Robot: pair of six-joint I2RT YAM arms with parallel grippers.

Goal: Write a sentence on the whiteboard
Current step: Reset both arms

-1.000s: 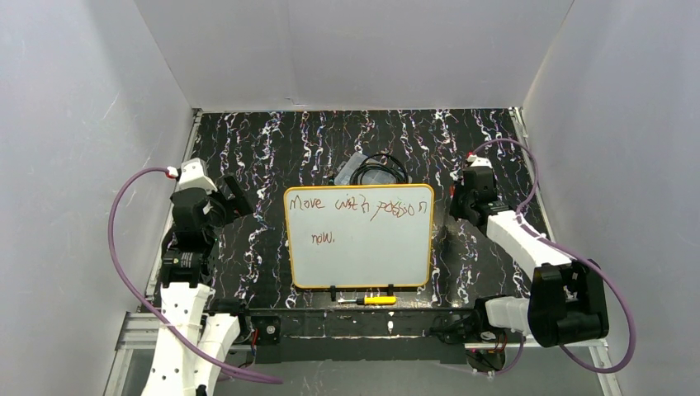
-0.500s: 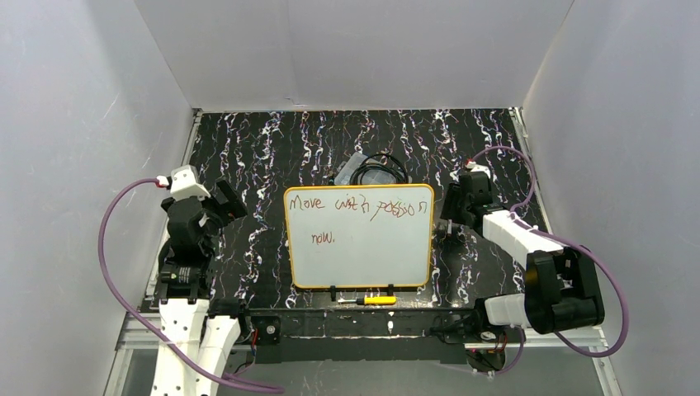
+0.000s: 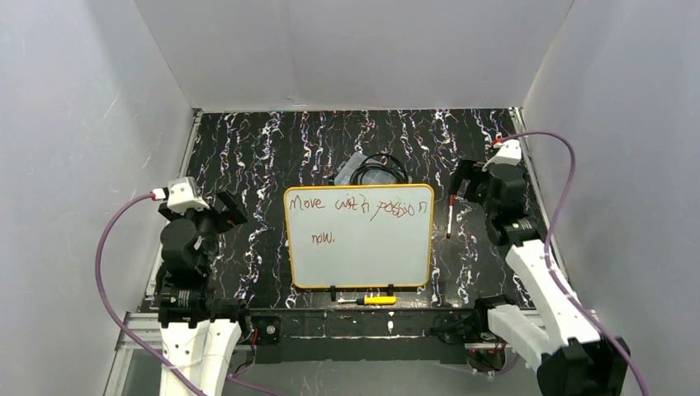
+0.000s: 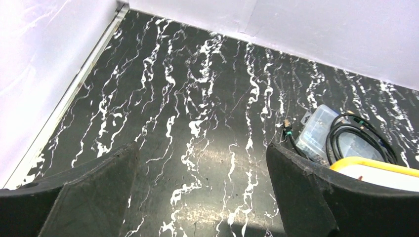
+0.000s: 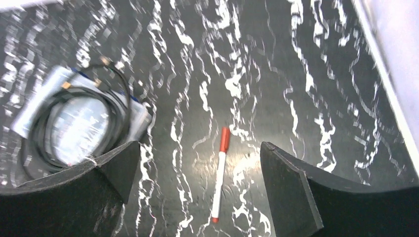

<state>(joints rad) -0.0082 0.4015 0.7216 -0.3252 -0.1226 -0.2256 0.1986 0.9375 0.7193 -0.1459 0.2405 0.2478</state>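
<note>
Top external: whiteboard (image 3: 359, 268) is lying mid-frame, with the sentence (image 3: 359, 207) sitting along its top. Left gripper (image 3: 232, 203) and right gripper (image 5: 197, 165) are both gaping, empty. Marker (image 5: 220, 173) is lying right of the board. Writing looks done; I'd be retreating high, avoiding the ink.

The large white rectangular whiteboard (image 3: 371, 260) with a yellow-orange rim lies in the middle of the black white-veined tabletop (image 3: 272, 157), the reddish-brown handwritten sentence (image 3: 351, 206) along its far edge. Behind it sits a clear plastic box (image 4: 316, 131) with a black coiled cable (image 4: 330, 140) on top. A slim white red-capped marker (image 5: 220, 173) lies just right of the board, and what seems a yellow-handled tool (image 3: 380, 300) lies just before it.
</note>
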